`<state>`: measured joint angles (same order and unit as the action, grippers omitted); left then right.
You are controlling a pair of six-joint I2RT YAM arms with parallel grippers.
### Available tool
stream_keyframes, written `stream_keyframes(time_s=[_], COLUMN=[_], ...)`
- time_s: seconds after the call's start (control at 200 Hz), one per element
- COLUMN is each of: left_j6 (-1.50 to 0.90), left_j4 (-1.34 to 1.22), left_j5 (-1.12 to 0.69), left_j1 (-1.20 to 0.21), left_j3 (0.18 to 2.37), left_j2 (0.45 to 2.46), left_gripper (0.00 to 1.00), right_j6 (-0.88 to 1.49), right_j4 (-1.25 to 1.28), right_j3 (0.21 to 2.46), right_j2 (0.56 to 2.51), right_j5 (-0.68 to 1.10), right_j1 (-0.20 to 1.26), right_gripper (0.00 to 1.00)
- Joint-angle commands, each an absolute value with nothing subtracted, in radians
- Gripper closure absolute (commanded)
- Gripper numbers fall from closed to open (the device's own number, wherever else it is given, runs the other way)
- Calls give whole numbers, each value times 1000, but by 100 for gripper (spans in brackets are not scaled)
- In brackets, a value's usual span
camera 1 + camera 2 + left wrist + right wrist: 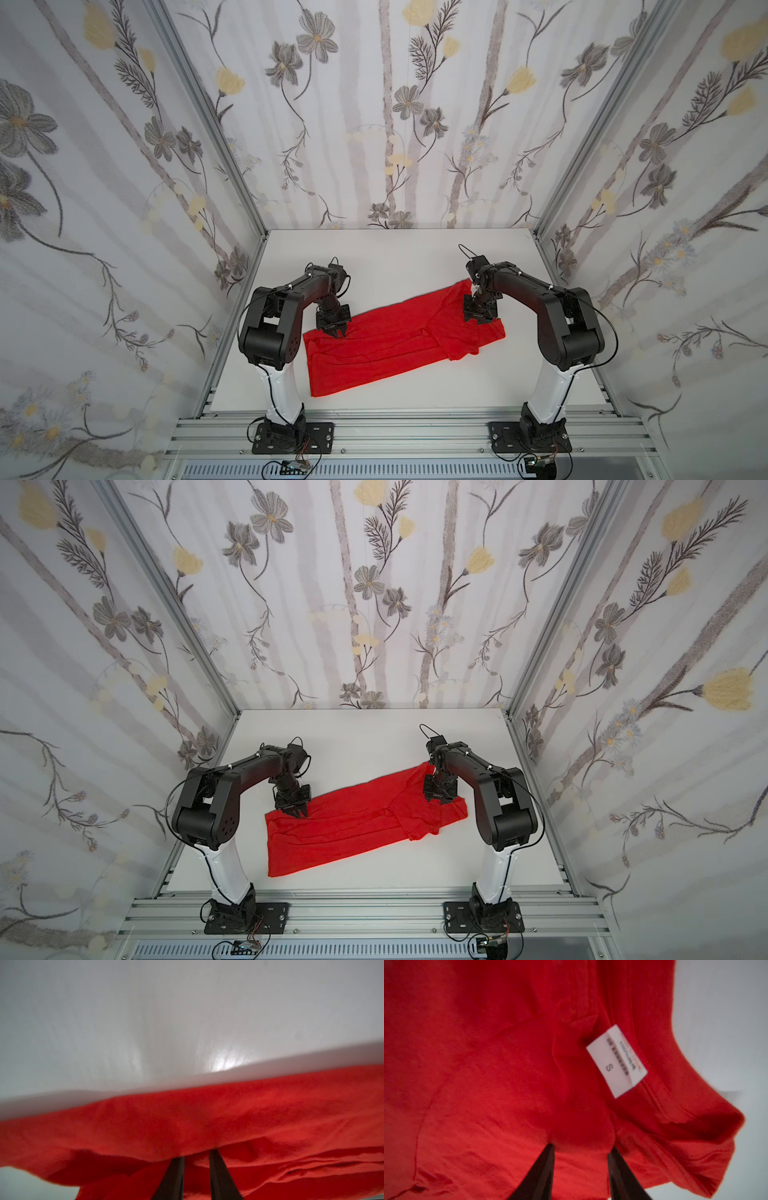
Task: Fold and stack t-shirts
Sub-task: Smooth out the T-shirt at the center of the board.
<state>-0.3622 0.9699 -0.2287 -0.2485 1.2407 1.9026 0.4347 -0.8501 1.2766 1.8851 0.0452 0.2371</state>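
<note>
Shirt: a red shirt (pixel 382 347) (pixel 345 833) lies spread out on the white table (pixel 374 257) (pixel 353 737). It runs from the left gripper across to the right gripper, with one gripper at each end.
Left gripper: in both top views the left gripper (pixel 336 332) (pixel 300 811) points down at the far corner of the shirt's hem end. In the left wrist view (pixel 196 1155) its two dark fingers stand close together with red cloth (pixel 187 1122) between them. A fold of cloth rises over their tips, but it is not yet pinching the shirt.
Right gripper: the right gripper (pixel 480 318) (pixel 439 796) is down on the collar end, and its body hides the fingertips in both top views. In the right wrist view (pixel 582 1147) the fingers stand partly apart with their tips in the cloth (pixel 488 1084) and a ridge bunched between them. Whether that ridge is clamped, I cannot tell.
Label: a white label (pixel 617 1061) printed with an "S" lies just ahead of the right fingertips, inside the neck.
Collar: the ribbed collar (pixel 656 1076) curves just past the label, with bare table (pixel 726 1022) beyond it.
Sleeve: one sleeve (pixel 453 338) lies folded over the shirt, just beside the right gripper towards the arm bases.
</note>
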Motion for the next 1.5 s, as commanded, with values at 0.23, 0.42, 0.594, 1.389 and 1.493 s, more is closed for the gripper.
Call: stream_keyframes(time_s=[0.23,0.42,0.594,1.389,1.493], left_j6=[-339,-330,-324,-330,-331], left_j4=[1012,1017,1017,1032,1033], left_j5=[-213,-213,-213,-184,-176], left_j1=[-249,-249,-249,-249,-248], left_j3=[1282,1292,1291,1304,1298], left_j2=[1925,1929,1927,1848,1849], left_gripper=[77,77,77,78,78], right_j6=[441,444,445,438,439], right_j4=[-853,-853,-860,-909,-919], right_j3=[1288,1301,1303,1408,1437], right_j2=[1905,1885,1865,1853,1880], right_j5=[37,39,34,5,-4], right_j1=[236,236,237,236,236], right_gripper=[65,74,81,100,100])
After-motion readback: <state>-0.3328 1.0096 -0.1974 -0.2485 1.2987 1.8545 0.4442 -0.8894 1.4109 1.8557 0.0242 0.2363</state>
